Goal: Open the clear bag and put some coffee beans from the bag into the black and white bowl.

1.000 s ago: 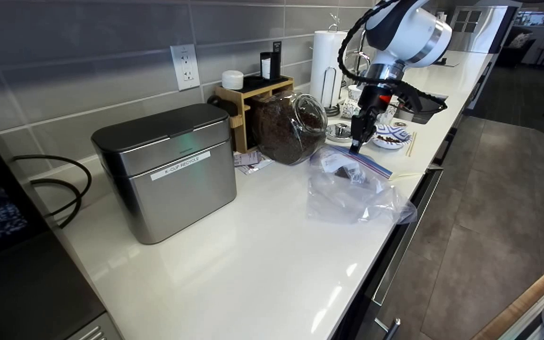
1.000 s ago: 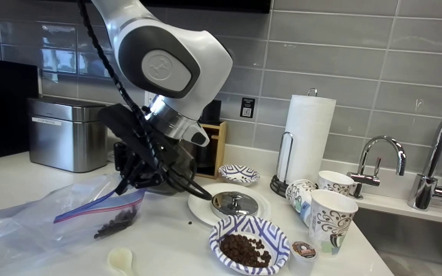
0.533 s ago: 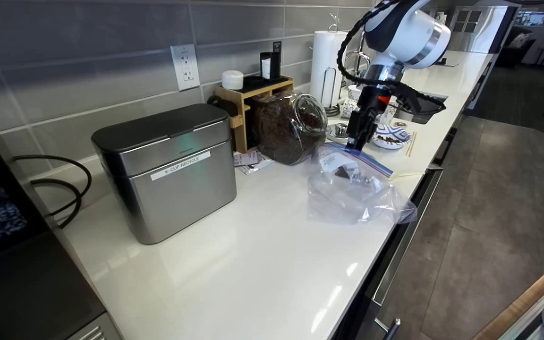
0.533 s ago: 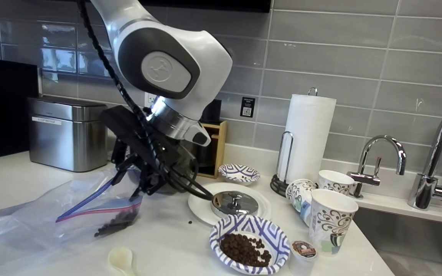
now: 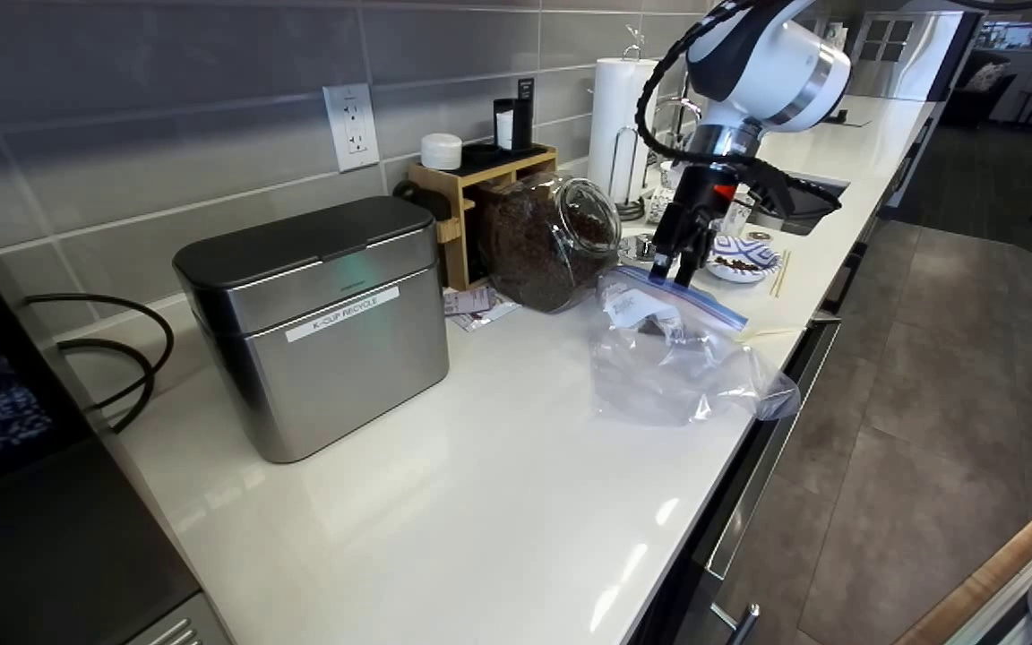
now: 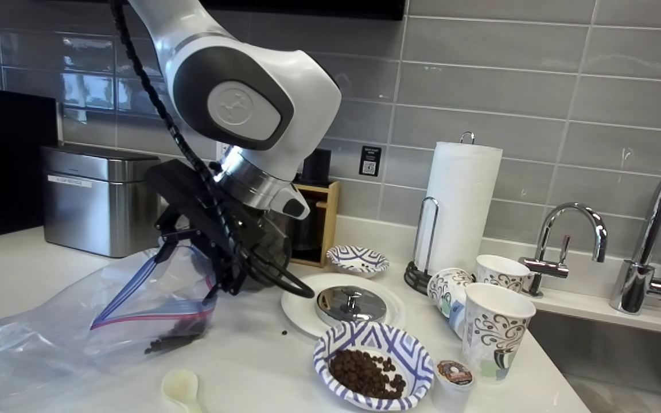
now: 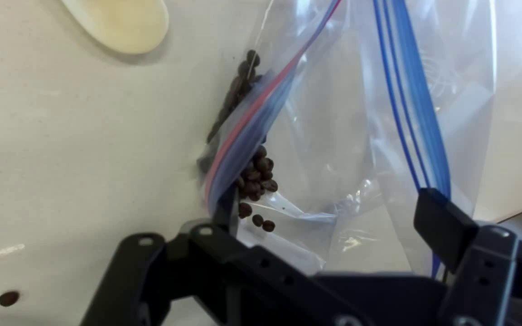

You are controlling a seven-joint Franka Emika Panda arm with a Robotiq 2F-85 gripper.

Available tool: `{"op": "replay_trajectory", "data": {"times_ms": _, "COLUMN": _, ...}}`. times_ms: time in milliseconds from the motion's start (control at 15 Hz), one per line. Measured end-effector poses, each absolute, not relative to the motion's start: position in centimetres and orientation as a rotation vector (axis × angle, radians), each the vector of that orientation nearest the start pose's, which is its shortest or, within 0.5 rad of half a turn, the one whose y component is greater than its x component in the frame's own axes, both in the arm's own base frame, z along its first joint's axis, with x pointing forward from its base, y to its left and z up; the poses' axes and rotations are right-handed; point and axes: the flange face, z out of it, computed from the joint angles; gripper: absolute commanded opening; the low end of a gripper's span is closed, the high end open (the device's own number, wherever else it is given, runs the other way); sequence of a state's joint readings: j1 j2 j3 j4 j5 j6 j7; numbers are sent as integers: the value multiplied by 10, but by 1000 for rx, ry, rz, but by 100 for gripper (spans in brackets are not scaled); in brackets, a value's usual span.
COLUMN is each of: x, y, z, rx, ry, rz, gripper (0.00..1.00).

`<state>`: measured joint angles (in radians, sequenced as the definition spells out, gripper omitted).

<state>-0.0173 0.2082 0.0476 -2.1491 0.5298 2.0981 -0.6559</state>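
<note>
The clear bag [image 6: 49, 338] lies on the counter, its blue and pink zip edges spread apart. My gripper [image 7: 333, 215] stands open in its mouth, one finger against each edge; in both exterior views the gripper [image 6: 187, 276] points down there. Dark coffee beans [image 7: 258, 172] sit inside the bag, close to the finger at the pink edge. Two white bowls carry a blue-violet pattern, and which is the black and white bowl I cannot tell. The nearer bowl [image 6: 393, 338] contains brown beans [image 6: 359, 373]; the farther bowl [image 6: 350, 255] shows a few dark specks.
A white spoon [image 6: 181, 384] rests before the bag. Behind the nearer bowl is a plate [image 6: 296, 312] bearing a metal lid [image 6: 351, 304]. Paper cups [image 6: 497, 327] and a coffee pod [image 6: 454, 384] stand beside it. A glass jar [image 5: 543, 237] lies near the wall. The bag overhangs the counter's edge.
My gripper has gone from shut to wide open, its fingers parting inside the bag's mouth. The zip edges have spread with them, and the arm has shifted slightly.
</note>
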Motion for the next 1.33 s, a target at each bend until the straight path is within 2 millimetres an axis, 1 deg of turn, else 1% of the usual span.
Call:
{"op": "replay_trajectory", "data": {"times_ms": 67, "x": 537, "y": 42, "z": 291, "rx": -2610, "ry": -473, "rz": 149, "gripper": 100}}
{"op": "replay_trajectory", "data": {"times_ms": 133, "x": 537, "y": 42, "z": 291, "rx": -2612, "ry": -477, "rz": 151, "gripper": 75}}
{"op": "replay_trajectory", "data": {"times_ms": 200, "x": 537, "y": 42, "z": 290, "rx": -2614, "ry": -481, "rz": 152, "gripper": 73}}
{"op": "replay_trajectory", "data": {"times_ms": 333, "x": 537, "y": 42, "z": 290, "rx": -2618, "ry": -488, "rz": 155, "gripper": 58}}
{"op": "replay_trajectory", "data": {"times_ms": 533, "x": 536, "y": 41, "z": 290, "rx": -2624, "ry": -497, "rz": 160, "gripper": 33}}
{"op": "replay_trajectory", "data": {"times_ms": 667, "x": 536, "y": 41, "z": 290, "rx": -2628, "ry": -504, "rz": 162, "gripper": 20}}
{"op": "replay_trajectory", "data": {"times_ms": 733, "x": 536, "y": 41, "z": 290, "rx": -2630, "ry": -507, "rz": 164, "gripper": 11}}
{"op": "replay_trajectory", "data": {"times_ms": 800, "x": 536, "y": 41, "z": 290, "rx": -2633, "ry": -513, "rz": 167, "gripper": 5}}
{"op": "replay_trajectory", "data": {"times_ms": 867, "x": 536, "y": 41, "z": 290, "rx": -2636, "ry": -518, "rz": 169, "gripper": 0}}
{"op": "replay_trajectory", "data": {"times_ms": 1333, "x": 534, "y": 45, "z": 288, "rx": -2678, "ry": -581, "rz": 205, "gripper": 0}}
